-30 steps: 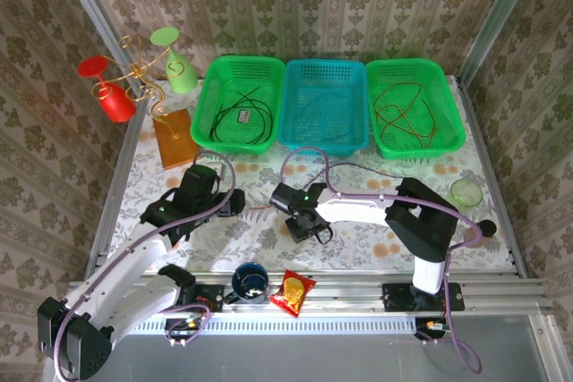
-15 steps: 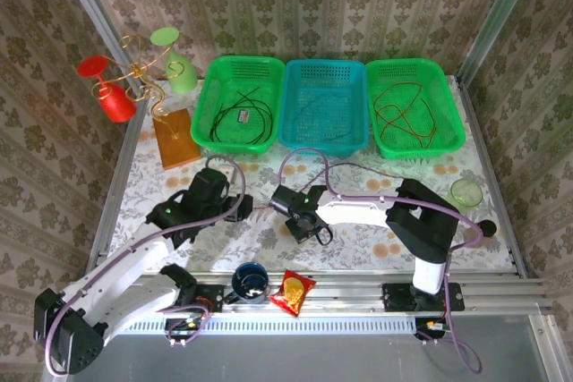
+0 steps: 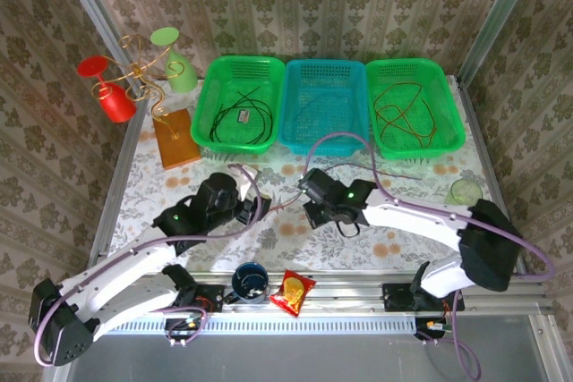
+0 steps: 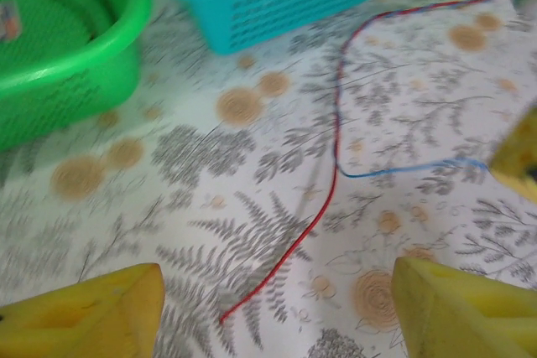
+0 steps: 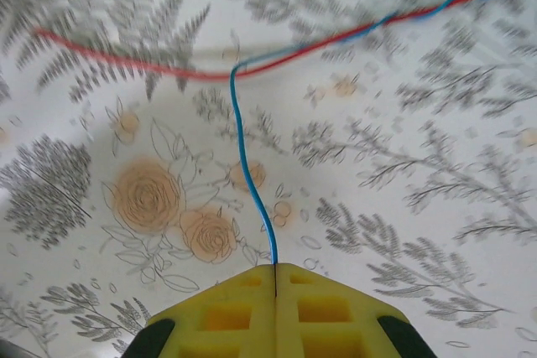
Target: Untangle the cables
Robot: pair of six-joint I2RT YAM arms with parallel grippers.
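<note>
On the flowered tablecloth a thin red cable [image 4: 323, 207] and a thin blue cable [image 4: 403, 169] lie twisted together towards the right. My left gripper [image 4: 273, 316] is open well above the cloth, and the red cable's loose end lies beyond its yellow fingers [image 4: 84, 312]. My right gripper [image 5: 275, 278] is shut on the end of the blue cable [image 5: 243, 140], which runs away from it and crosses the red cable [image 5: 126, 63]. From above, the left gripper [image 3: 249, 212] and the right gripper [image 3: 311, 192] stand close together mid-table.
Three baskets line the back: a green one [image 3: 246, 58] holding black cables [image 3: 242, 118], a teal one [image 3: 325, 63], and a green one [image 3: 414, 62] holding reddish cables [image 3: 403, 118]. A cup rack [image 3: 175, 136] stands back left. A mug [image 3: 251, 281], snack bag [image 3: 292, 291] and small bowl [image 3: 466, 191] sit nearby.
My right gripper has closed on the blue cable's end and shifted right and back. My left arm has moved forward and right towards the red cable's end.
</note>
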